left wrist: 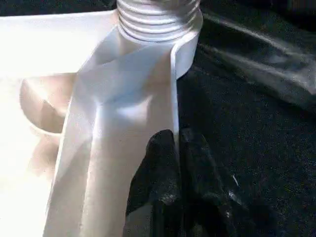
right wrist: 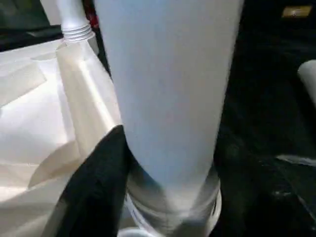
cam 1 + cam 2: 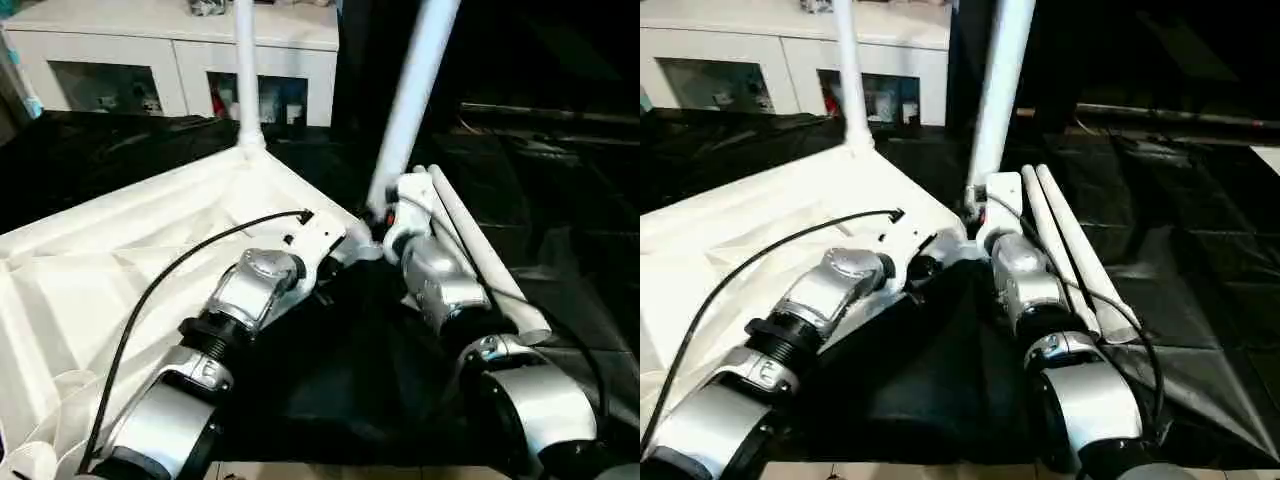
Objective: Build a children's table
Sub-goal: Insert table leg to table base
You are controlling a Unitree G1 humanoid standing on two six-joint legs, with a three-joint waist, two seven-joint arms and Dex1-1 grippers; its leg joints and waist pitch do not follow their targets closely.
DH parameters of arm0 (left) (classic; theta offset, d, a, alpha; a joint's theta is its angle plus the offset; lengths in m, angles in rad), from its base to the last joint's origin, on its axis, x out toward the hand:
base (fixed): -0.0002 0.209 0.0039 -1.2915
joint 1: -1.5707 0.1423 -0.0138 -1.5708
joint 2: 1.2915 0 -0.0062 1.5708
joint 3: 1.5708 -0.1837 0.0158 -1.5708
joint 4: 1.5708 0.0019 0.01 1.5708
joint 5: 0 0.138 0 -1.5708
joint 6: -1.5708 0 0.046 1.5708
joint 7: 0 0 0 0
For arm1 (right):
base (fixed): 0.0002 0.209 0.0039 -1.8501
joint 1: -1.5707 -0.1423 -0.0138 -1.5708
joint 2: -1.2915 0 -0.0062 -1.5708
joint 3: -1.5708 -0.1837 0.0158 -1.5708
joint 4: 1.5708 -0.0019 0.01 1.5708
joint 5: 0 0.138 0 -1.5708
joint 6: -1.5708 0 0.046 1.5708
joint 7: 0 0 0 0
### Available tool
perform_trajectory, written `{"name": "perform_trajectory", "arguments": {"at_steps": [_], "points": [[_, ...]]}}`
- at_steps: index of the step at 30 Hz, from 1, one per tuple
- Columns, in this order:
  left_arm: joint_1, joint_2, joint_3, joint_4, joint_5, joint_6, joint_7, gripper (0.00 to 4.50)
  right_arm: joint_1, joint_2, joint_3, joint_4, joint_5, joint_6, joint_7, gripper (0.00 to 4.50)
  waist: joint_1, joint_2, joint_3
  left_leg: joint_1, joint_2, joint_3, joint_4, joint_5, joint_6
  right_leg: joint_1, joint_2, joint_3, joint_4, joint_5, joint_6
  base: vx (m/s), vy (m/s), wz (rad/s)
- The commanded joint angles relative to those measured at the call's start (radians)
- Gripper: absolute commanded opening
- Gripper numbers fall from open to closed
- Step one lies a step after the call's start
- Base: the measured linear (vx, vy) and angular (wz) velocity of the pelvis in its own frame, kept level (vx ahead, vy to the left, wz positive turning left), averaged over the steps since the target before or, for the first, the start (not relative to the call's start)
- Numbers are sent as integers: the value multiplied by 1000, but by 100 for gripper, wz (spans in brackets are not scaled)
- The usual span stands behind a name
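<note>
Fingers [image 1: 165,163] of the left gripper [image 1: 173,148] were pinched shut on the thin rim wall of the upturned tabletop [image 3: 120,260], just short of the corner socket. On the right gripper [image 2: 163,163] one black finger [image 2: 98,173] pressed the side of a leg [image 3: 415,90] just above its ribbed foot; the jaws looked closed around that tube, though the far finger was hidden behind it.

That leg leaned out of the tabletop's near corner socket, tilted rather than upright. A second leg [image 3: 246,70] stood straight in the far corner socket, nearer the white cabinet [image 3: 170,50]. Two spare legs [image 3: 480,250] lay side by side on the black sheet [image 3: 560,200] just beside the tabletop's near corner, along the right forearm.

Judging by looks, the plastic was light, stiff and smooth. The tube would likely slip under a loose grip, so holding low near the threaded end seemed wise. The rim wall seemed the firmest purchase on the tabletop.
</note>
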Motion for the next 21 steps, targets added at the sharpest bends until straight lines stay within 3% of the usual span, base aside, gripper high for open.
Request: {"name": "perform_trajectory", "arguments": {"at_steps": [1,5,6,8,10,12,14,18,21], "points": [[-23,0,-6,-34,9,-27,0,0,26,29,19,61,-8,50,43,301,4,10,-46,-6,64,-18,-82,-269,35,34,-86,71,-101,-323,-172,0,0,0],[-18,18,-22,-51,10,-41,-44,0,23,22,11,34,-12,28,79,336,7,13,-53,-8,64,-13,-75,-182,51,43,-86,72,-86,-195,-215,0,0,0],[-13,25,-28,-61,10,-47,-59,0,25,18,10,18,-9,20,102,344,8,13,-59,-9,65,-11,-70,-125,64,48,-85,71,-74,-108,-235,0,0,0],[-6,35,-36,-76,9,-55,-79,0,35,9,16,-11,-5,14,141,353,8,15,-67,-12,64,-8,-60,-27,99,52,-81,69,-53,51,-269,0,0,0],[1,46,-44,-87,11,-64,-97,0,50,-2,28,-46,-4,11,182,374,8,12,-72,-11,59,-2,-48,47,163,52,-78,69,-38,210,-307,55,12,-1],[16,64,-54,-104,8,-92,-135,0,83,-27,54,-115,-8,11,249,398,8,12,-70,-10,62,-1,-46,48,199,51,-79,67,-38,221,-323,30,7,0],[33,87,-63,-121,3,-133,-180,0,134,-70,90,-216,-18,14,323,405,11,12,-68,-9,65,0,-46,22,208,52,-81,67,-42,182,-320,0,0,0],[69,153,-71,-148,-22,-225,-298,0,288,-208,159,-517,2,98,504,438,21,11,-64,-5,66,0,-48,-20,194,54,-77,70,-50,112,-286,0,0,0],[81,173,-76,-165,-36,-256,-346,0,325,-248,169,-580,3,117,545,447,26,15,-61,-3,67,2,-53,-72,152,49,-79,72,-58,18,-274,0,0,0]]}}
